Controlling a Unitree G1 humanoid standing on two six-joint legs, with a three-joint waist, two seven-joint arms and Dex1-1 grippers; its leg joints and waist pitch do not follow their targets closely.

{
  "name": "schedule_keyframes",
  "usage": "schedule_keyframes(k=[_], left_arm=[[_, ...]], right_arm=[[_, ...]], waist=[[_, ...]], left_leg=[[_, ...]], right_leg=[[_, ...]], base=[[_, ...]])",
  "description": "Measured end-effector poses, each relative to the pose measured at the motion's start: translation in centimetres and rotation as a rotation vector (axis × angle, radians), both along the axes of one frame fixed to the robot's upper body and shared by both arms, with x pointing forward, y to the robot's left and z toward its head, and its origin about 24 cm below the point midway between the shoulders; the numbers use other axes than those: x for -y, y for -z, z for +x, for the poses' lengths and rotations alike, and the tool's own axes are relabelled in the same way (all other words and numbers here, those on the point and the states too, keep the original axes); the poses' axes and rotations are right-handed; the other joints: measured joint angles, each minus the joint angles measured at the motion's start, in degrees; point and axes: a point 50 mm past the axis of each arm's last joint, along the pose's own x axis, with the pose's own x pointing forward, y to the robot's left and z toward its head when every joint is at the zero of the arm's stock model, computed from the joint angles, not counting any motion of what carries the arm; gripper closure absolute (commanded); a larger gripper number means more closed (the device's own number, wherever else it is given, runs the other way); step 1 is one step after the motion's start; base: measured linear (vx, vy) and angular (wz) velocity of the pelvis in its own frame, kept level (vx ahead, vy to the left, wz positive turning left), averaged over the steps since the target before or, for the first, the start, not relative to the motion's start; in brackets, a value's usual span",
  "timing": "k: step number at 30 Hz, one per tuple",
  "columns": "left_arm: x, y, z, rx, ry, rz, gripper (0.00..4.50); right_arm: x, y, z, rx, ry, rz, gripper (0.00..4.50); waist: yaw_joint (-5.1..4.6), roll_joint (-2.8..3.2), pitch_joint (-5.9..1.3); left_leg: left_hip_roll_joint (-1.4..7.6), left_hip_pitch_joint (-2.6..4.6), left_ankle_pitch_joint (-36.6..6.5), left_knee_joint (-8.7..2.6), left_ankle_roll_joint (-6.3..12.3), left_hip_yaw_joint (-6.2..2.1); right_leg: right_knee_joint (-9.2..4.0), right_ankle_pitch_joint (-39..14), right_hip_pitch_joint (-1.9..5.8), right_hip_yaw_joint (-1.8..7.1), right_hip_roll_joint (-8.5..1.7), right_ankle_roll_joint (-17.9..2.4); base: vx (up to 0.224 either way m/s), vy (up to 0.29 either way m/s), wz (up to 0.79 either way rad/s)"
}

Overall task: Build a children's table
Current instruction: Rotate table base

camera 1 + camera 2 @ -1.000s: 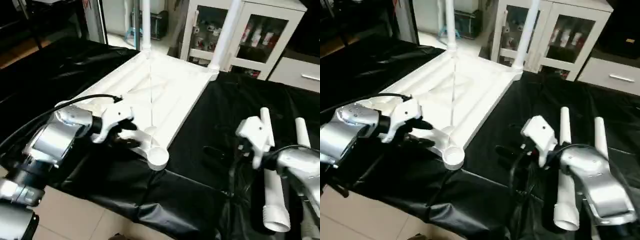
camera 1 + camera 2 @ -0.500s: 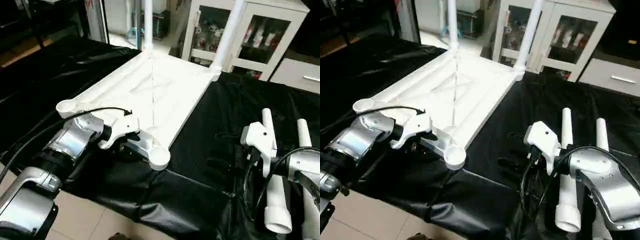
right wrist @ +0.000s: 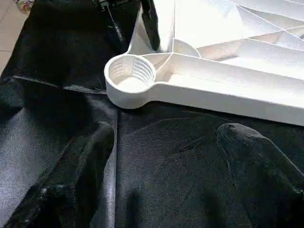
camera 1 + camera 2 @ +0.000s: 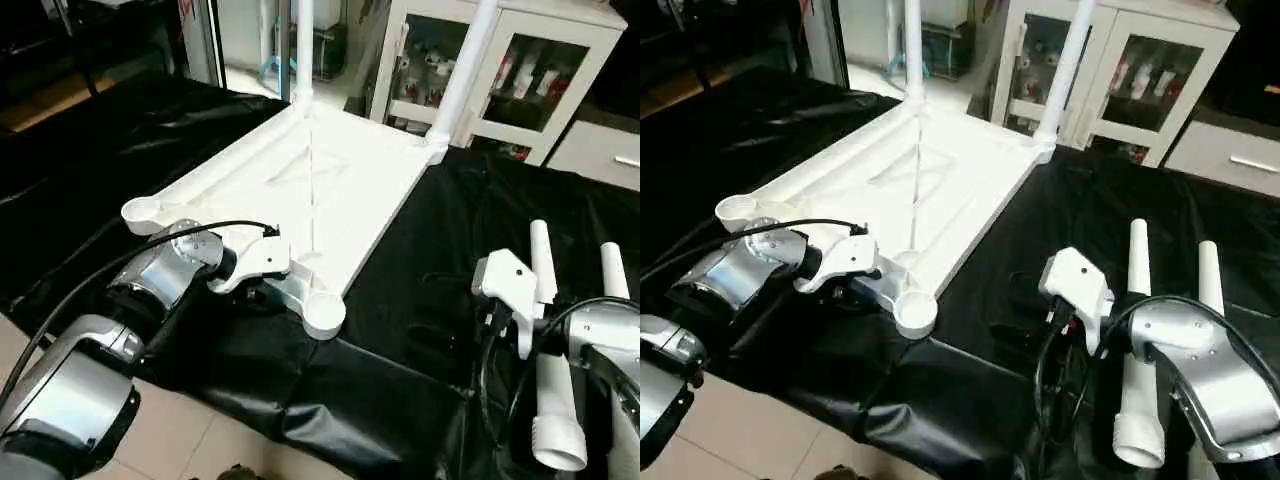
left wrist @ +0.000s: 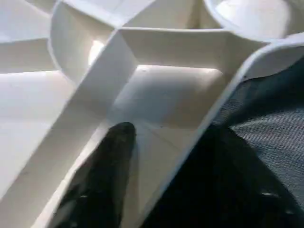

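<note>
Two legs (image 4: 468, 70) stood in the far sockets of the upturned table top (image 4: 330, 190) on the black table (image 4: 440, 230), two legs (image 4: 550, 360) lay unfitted, the left gripper (image 4: 262, 292) straddled the near rim, and the right gripper (image 3: 166, 156) hovered wide open.

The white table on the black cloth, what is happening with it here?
A robot is building it. The table top lies upside down with two legs already standing in its far corners. The left gripper straddles the near rim, beside an empty corner socket. The right gripper, jaws open, hovers near two loose legs.
</note>
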Motion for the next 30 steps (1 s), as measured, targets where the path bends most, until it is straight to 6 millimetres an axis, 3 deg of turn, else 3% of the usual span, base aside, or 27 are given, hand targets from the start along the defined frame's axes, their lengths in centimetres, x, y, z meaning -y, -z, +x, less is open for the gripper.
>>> schedule_keyframes(k=[9,22,26,30], left_arm=[[0.9,0.2,0.0,-0.042,-0.021,-0.015,2.71],[5.2,1.4,-1.1,-0.136,-0.218,-0.254,3.48],[7.9,1.8,-1.6,-0.134,-0.307,-0.355,3.61],[9.1,2.2,-1.8,-0.116,-0.340,-0.390,3.69]], right_arm=[[-0.2,0.4,0.1,0.012,0.020,-0.009,0.67],[0.7,1.5,2.2,0.030,0.228,-0.060,0.67],[1.4,2.1,3.2,0.067,0.378,-0.078,0.67],[1.2,3.0,3.4,0.055,0.496,-0.058,0.67]], waist=[[-0.11,-0.02,-0.03],[-1.27,-0.16,-0.14],[-1.33,0.22,-0.24],[-1.22,0.94,-0.53]], left_leg=[[-0.01,0.11,0.00,0.00,0.00,0.03],[-0.01,0.17,-0.01,-0.04,0.01,0.08],[-0.03,0.04,-0.03,-0.04,0.04,0.06],[-0.03,-0.15,-0.05,-0.09,0.08,0.03]], right_leg=[[0.01,0.03,0.04,0.03,-0.02,-0.01],[-0.02,0.03,-0.01,0.06,-0.01,0.00],[-0.14,0.03,0.00,0.02,-0.01,-0.01],[-0.20,0.02,-0.01,-0.02,-0.01,0.01]], base=[[0.000,0.000,0.00],[0.000,0.000,0.00],[0.000,0.000,0.00],[0.000,0.000,0.00]])
